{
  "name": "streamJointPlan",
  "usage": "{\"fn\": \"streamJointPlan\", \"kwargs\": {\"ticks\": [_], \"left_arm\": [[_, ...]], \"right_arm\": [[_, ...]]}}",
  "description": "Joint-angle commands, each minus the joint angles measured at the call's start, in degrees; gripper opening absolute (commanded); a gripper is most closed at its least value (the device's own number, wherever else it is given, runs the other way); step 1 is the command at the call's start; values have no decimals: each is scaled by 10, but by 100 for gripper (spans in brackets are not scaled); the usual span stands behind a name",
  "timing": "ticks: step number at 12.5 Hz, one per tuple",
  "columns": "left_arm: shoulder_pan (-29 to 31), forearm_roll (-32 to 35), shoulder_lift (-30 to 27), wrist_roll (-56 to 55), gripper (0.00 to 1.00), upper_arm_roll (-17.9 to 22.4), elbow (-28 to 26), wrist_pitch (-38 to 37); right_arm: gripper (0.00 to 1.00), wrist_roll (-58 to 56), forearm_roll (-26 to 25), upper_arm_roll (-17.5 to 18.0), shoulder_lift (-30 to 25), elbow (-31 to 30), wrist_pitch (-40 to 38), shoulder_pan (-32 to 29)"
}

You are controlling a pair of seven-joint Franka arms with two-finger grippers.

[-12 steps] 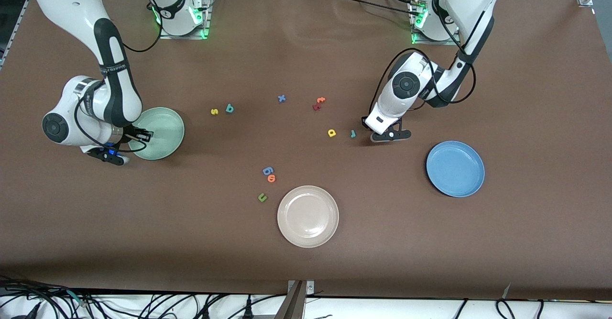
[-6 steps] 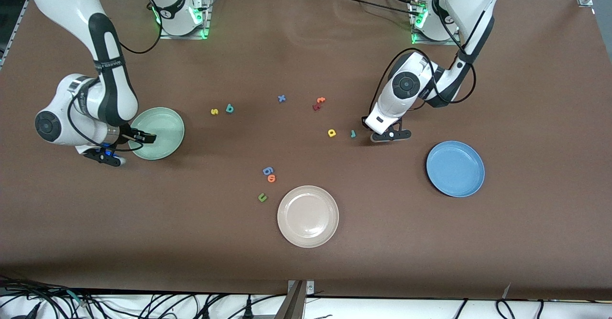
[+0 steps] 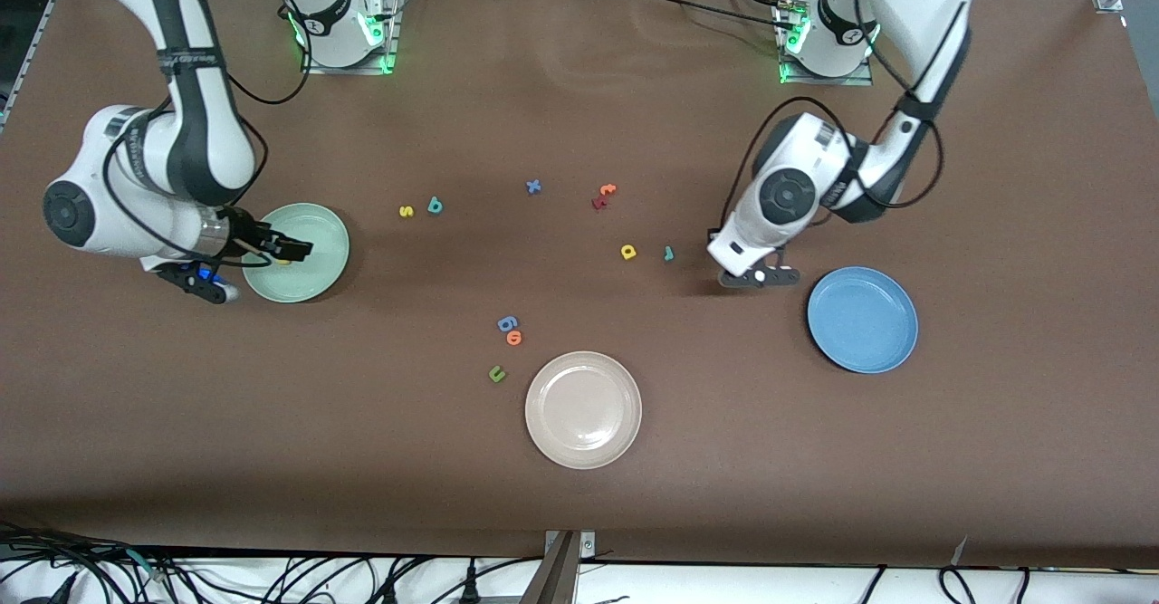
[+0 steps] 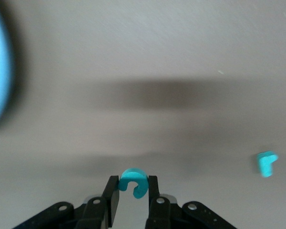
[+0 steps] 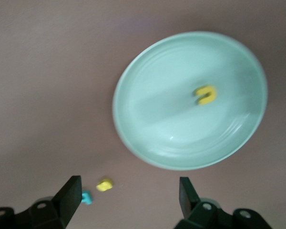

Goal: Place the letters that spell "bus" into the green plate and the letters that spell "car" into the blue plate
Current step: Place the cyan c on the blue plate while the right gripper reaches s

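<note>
Pressed together on a tiny teal foam letter "c" (image 4: 132, 177): the two black fingers (image 4: 113, 191) of the left gripper (image 3: 759, 278), the curve of the letter poking out past the tips. Low over bare brown tabletop (image 3: 996, 178), just beside the rim of the round medium-blue plate (image 3: 862, 320), at about ten o'clock from that plate; nothing in the plate. Near the same gripper, toward nine o'clock on the table: a thin teal foam "r" (image 3: 668, 253) and, just beside it, a yellow foam "a" (image 3: 628, 252), both lying flat. Spread wide and holding nothing: the fingers (image 5: 71, 190) of the right gripper (image 3: 281, 249), hanging over the round pale mint-green plate (image 3: 326, 233) at the nine o'clock edge of the table as seen from the front camera. Inside that plate, lying loose near its middle: a small yellow foam "u" (image 5: 205, 94). Out on the table at about two o'clock from the green plate, side by side and almost touching: a yellow foam "s" (image 3: 406, 211) and a teal foam "b" (image 3: 435, 206). Around the table's centre: a blue "x" (image 3: 533, 186); an orange "t" (image 3: 607, 190) touching a dark red letter (image 3: 598, 202); a blue "g" (image 3: 507, 322) touching an orange "o" (image 3: 514, 338); a green "u" (image 3: 496, 373) close by. At six o'clock from the centre: a round cream-white plate (image 3: 583, 409), with the green "u" just off its rim at about ten o'clock.
</note>
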Motion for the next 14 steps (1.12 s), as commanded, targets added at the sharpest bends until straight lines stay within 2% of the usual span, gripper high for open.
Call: {"fn": "streamJointPlan", "kwargs": {"ticks": [1,3,4,7,10,11,12,14], "left_arm": [[78,19,0,150,20,-4,43,-54],[123,19,2,236,20,-3,54,-54],[137,20,6,251,19,-1,62,-52],[159,48,52,248,20,0,109,-46],[178,57,83,247,23,1,112,13],[178,57,86,246,40,1,114,15],[183,58,86,251,99,1,115,14],[182,57,78,246,100,-2,115,6]], "right_arm": [[98,90,0,-3,-24,-19,2,53],[98,154,0,0,-24,-37,22,97],[99,170,0,0,-28,-67,59,121],[99,170,0,9,-48,-175,227,163],[99,153,-3,30,-42,-228,305,194],[99,130,-3,30,-42,-244,320,202],[99,103,-3,31,-42,-251,326,202],[99,47,-3,31,-38,-272,354,202]]}}
